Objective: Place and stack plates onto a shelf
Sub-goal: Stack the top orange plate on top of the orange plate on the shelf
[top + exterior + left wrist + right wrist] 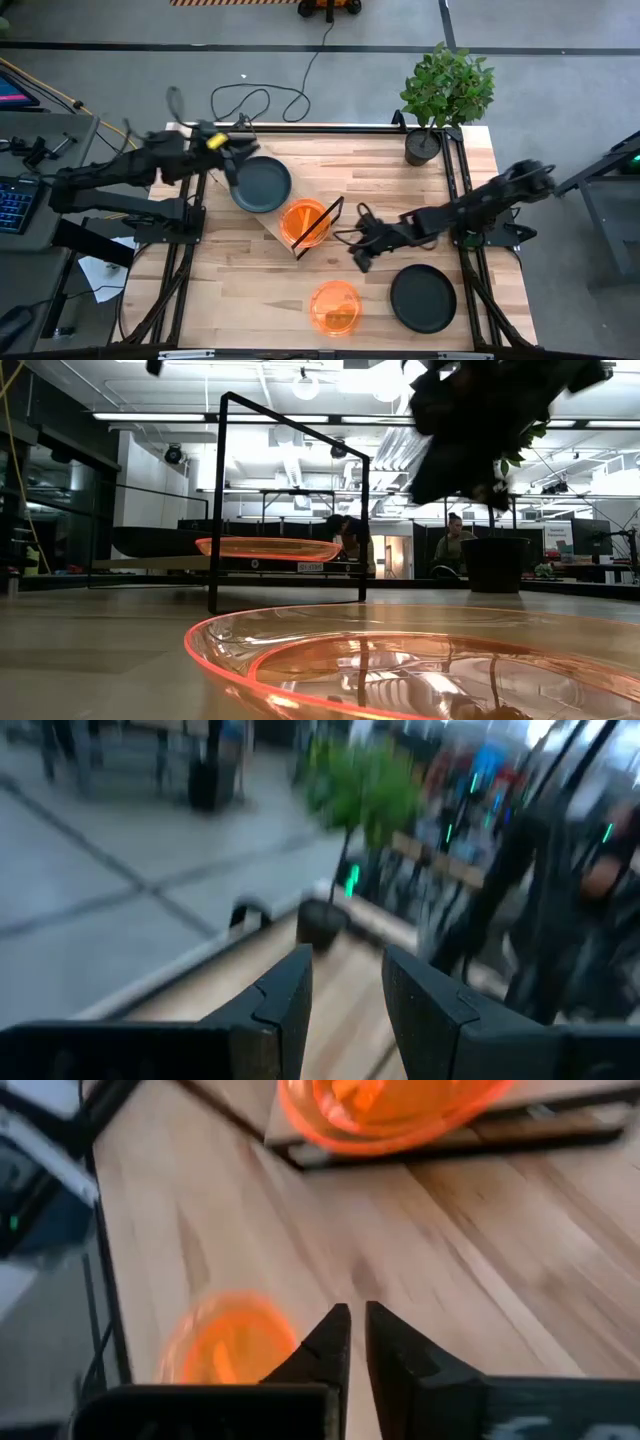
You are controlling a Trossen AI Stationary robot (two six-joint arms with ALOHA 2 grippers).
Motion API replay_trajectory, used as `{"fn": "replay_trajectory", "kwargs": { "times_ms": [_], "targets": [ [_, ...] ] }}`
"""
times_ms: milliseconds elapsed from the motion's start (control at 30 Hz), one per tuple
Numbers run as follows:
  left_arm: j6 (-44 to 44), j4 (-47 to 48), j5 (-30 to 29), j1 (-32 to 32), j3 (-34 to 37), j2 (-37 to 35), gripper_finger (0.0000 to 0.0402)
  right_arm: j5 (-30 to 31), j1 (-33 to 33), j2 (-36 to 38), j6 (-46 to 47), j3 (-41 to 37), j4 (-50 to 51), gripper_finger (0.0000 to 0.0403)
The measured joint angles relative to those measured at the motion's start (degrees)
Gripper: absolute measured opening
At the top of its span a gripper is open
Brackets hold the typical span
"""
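A dark grey plate lies at the far-left end of the light-wood shelf, beside an orange plate under the black wire frame. In the low view that orange plate sits on the board inside the frame. A second orange plate and another dark plate rest flat on the table near its near edge. My left gripper is open beside the shelf plate's far-left rim. My right gripper is shut, hovering between the shelf and the near orange plate.
A potted plant stands at the table's far right corner, its pot showing in the low view. Black frame rails run along the table's sides. Cables lie beyond the far edge. Bare wood lies near-left of the plates.
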State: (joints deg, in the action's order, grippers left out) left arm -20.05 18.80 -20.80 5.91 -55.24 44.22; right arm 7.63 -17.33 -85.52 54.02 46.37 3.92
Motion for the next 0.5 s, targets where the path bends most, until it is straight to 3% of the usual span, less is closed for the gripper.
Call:
{"fn": "replay_trajectory", "kwargs": {
  "times_ms": [200, 500],
  "targets": [
    [1.68, -2.74, -2.36, 0.0, 0.0, -5.19, 0.0111, 3.56, 2.97, -13.45, 3.06, 0.93, -16.54, 0.0006],
    [1.23, -1.98, -2.42, 0.0, 0.01, -5.71, 0.0111, 3.72, 5.7, -19.47, 2.71, 5.34, -17.62, 0.0001]
  ]
}}
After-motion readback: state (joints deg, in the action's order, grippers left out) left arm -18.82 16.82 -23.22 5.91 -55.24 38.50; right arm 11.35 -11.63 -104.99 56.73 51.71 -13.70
